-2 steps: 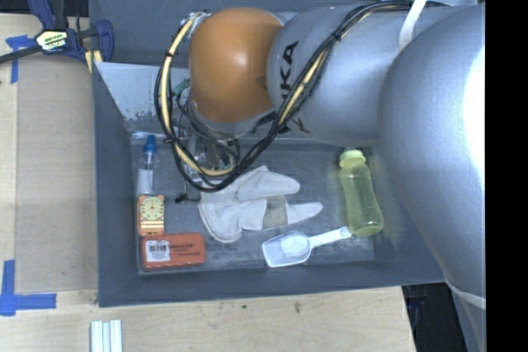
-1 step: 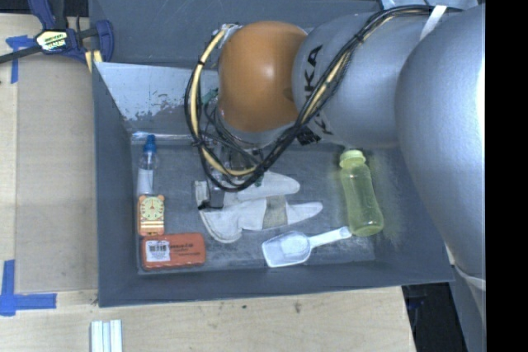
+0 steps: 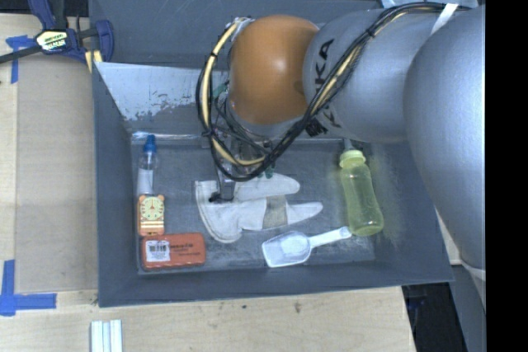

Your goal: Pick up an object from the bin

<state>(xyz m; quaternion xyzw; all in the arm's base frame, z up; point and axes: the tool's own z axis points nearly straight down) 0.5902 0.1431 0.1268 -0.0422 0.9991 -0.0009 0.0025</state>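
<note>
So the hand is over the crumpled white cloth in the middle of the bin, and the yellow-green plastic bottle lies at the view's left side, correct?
Not the left: the camera view shows the yellow-green plastic bottle lying at the right side of the grey metal bin. The rest stands: the hand is over the crumpled white cloth in the middle.

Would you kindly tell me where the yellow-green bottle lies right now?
The yellow-green bottle lies at the right of the bin in the camera view, right of the white cloth and just above the white scoop's handle.
</note>
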